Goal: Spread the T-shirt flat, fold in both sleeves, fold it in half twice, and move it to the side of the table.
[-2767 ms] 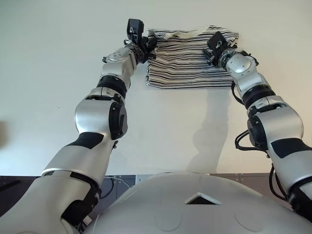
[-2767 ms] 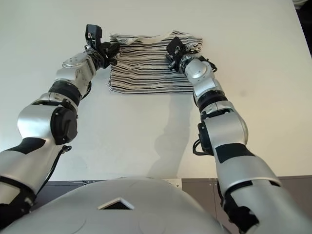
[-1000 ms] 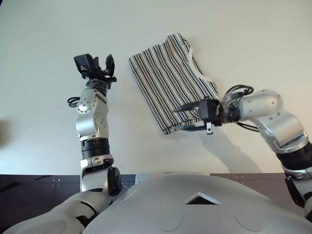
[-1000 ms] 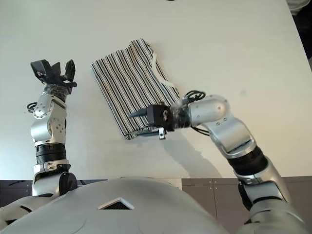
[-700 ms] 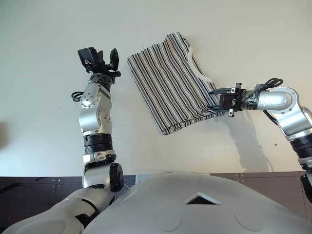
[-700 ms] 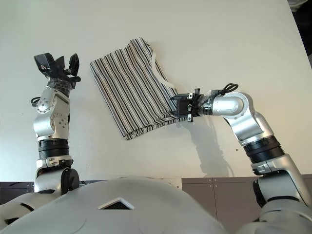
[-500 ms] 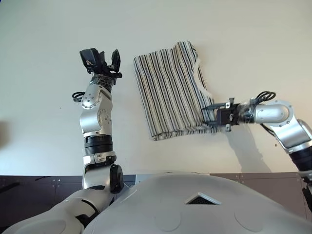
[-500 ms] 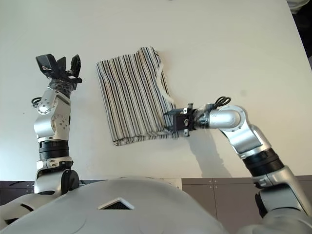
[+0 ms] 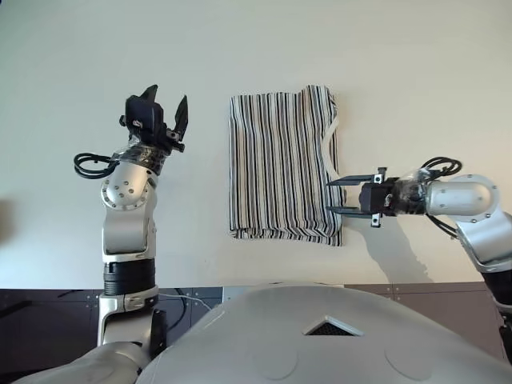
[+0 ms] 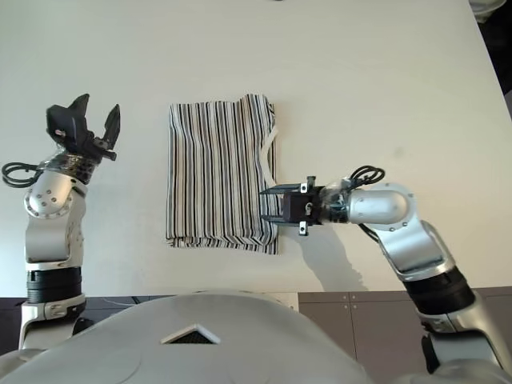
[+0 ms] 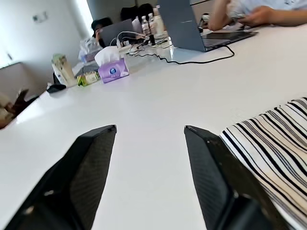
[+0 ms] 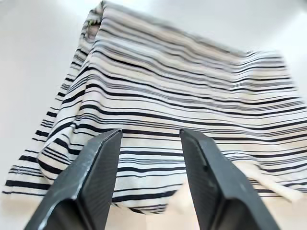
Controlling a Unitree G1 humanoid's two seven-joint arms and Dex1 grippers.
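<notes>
Head views, T-shirt (image 9: 280, 164): folded into a striped rectangle and lying flat on the white desk (image 9: 416, 72). Its stripes run away from the robot, and a white neck trim (image 9: 332, 140) curls along its right edge.
Head views, left pincer (image 9: 168, 94): raised on an upright forearm to the left of the T-shirt and apart from it, with the two fingers spread wide.
Head views, right pincer (image 9: 330, 197): low over the desk and pointing left, fingers apart. Its tips are at the T-shirt's right edge, close to the near right corner. Whether they touch the cloth cannot be told.
Left wrist view, fingers (image 11: 93, 163): both dark fingers stand wide apart with bare desk between them. A striped corner of the T-shirt lies just beside one finger.
Left wrist view, tissue box (image 11: 113, 72): a purple box stands far off on the desk, and a white tissue (image 11: 106, 55) rises from its top opening.
Left wrist view, far end of desk: an open laptop (image 11: 184, 24) sits there. A black cable (image 11: 201, 61) trails across the surface, and bottles (image 11: 156, 24) stand upright behind the tissue box.
Right wrist view, fingers (image 12: 98, 172): the fingers are parted. The folded T-shirt spreads just beyond and between their tips, with stacked layers showing at its near edge.
</notes>
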